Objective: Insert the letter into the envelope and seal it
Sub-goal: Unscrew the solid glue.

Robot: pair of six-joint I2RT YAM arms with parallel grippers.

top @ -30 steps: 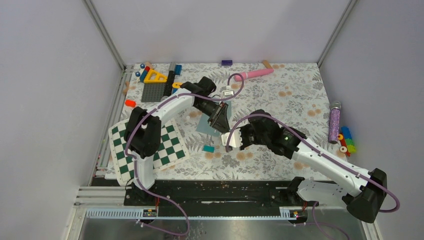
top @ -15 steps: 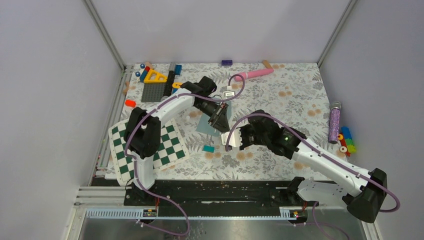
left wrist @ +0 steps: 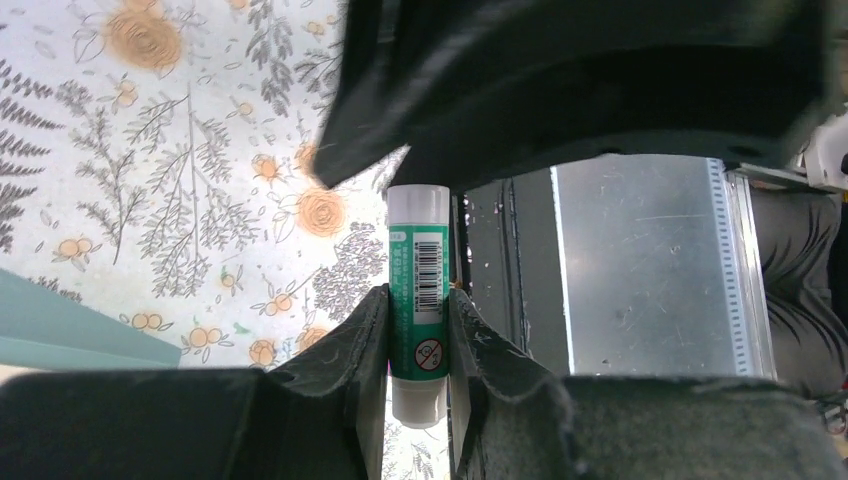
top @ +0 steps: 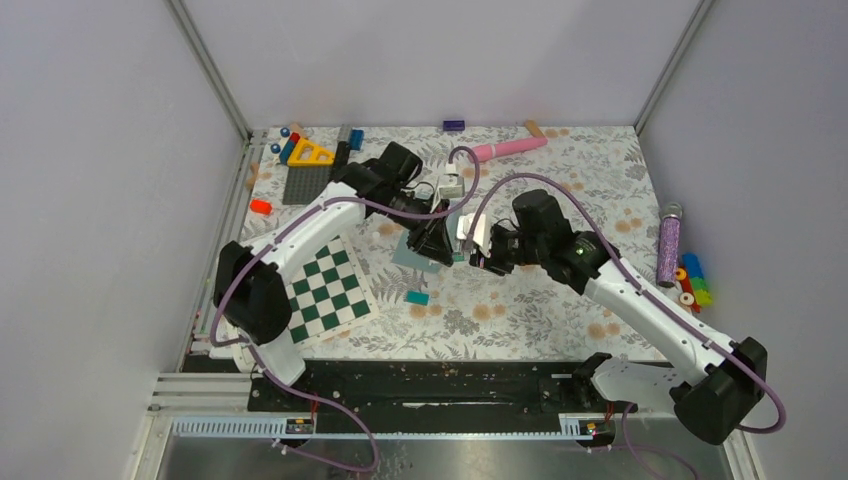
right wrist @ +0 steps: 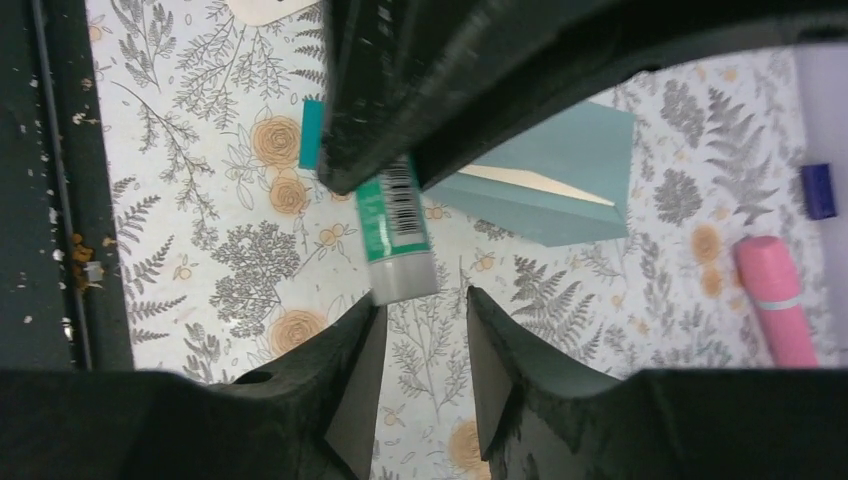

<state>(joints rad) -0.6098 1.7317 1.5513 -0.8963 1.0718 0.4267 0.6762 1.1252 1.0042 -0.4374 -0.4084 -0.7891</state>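
The left end effector point(left wrist: 418, 338) gripped a green glue stick point(left wrist: 418, 280) above the floral table point(right wrist: 200, 200), while the right end effector point(right wrist: 425, 325) stood parted and empty just beside the stick's white end, the teal envelope point(right wrist: 565, 195) lying flat nearby with the cream letter point(right wrist: 530, 182) showing in its mouth.

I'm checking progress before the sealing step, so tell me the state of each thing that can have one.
glue stick: clamped in left end effector
left end effector: shut on glue stick
right end effector: open, holding nothing
envelope: lying flat, flap unsealed
letter: tucked inside envelope, cream edge showing
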